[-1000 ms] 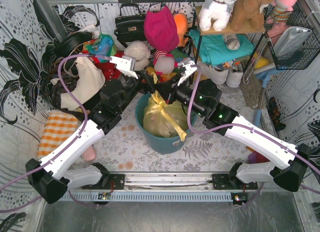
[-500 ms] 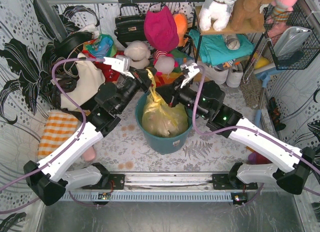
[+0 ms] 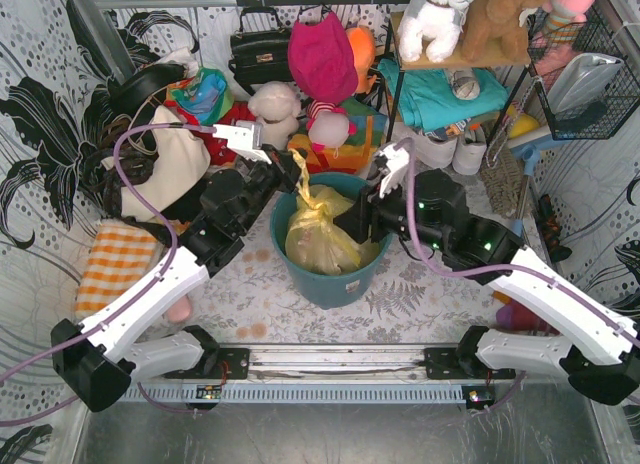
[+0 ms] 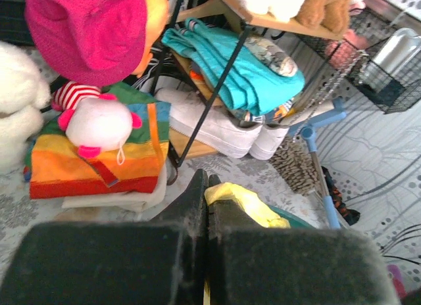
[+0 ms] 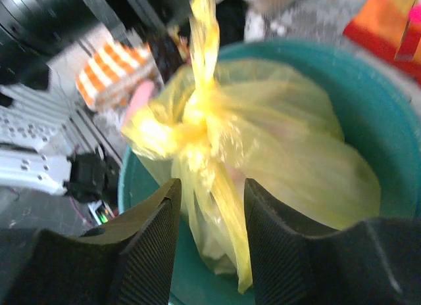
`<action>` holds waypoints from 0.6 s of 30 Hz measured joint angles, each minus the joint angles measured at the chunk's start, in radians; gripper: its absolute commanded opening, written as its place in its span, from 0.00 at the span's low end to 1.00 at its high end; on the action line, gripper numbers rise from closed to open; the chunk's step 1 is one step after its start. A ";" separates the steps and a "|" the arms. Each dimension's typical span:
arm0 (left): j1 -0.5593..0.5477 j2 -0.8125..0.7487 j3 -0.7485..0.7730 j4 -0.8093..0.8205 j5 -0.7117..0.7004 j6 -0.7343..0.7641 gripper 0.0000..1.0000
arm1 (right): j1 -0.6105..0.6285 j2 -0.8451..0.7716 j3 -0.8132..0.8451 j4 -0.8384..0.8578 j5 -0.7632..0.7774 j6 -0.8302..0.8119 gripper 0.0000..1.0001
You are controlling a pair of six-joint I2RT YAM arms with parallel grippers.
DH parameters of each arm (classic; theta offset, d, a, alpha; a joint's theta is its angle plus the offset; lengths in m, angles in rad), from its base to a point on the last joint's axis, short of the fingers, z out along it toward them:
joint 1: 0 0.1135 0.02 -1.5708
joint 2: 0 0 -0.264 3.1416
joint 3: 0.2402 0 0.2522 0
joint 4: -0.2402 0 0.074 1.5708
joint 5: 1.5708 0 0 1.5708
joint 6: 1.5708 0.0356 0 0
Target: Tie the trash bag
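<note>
Crinkly translucent yellow trash bag (image 3: 322, 236) is sitting knotted in the round teal bin (image 3: 335, 287); left gripper (image 4: 206, 185) is pinching its twisted tail; right gripper (image 5: 212, 185) is gaping.

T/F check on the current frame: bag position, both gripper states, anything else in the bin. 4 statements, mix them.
1. The trash bag sits inside the teal bin. True.
2. The left gripper is open and clear of the bag. False: it is shut on a yellow tail of the bag, which runs up from the bag's bunched neck.
3. The right gripper has its fingers apart. True: a yellow strand of the bag hangs in the gap between them.
4. A white plush toy lies in the bin on top of the bag. False: only the bag shows in the bin. The white plush dog sits on the shelf at the back.
</note>
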 measured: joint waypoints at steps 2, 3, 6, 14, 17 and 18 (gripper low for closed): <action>0.000 0.003 -0.006 -0.012 -0.026 -0.001 0.00 | 0.000 0.019 0.002 -0.064 -0.026 0.000 0.44; 0.000 0.005 -0.006 -0.019 -0.037 -0.001 0.00 | 0.000 0.033 0.005 -0.092 -0.037 -0.001 0.44; 0.000 0.016 -0.006 -0.043 -0.059 -0.001 0.00 | 0.000 0.087 0.022 -0.177 -0.061 -0.005 0.49; 0.000 0.042 -0.006 -0.076 -0.077 -0.001 0.00 | 0.000 0.164 0.071 -0.327 -0.080 -0.045 0.40; 0.000 0.042 -0.008 -0.081 -0.078 -0.002 0.00 | 0.000 0.169 0.075 -0.345 -0.080 -0.055 0.33; 0.000 0.042 -0.010 -0.082 -0.079 -0.002 0.00 | 0.000 0.170 0.075 -0.349 -0.080 -0.057 0.30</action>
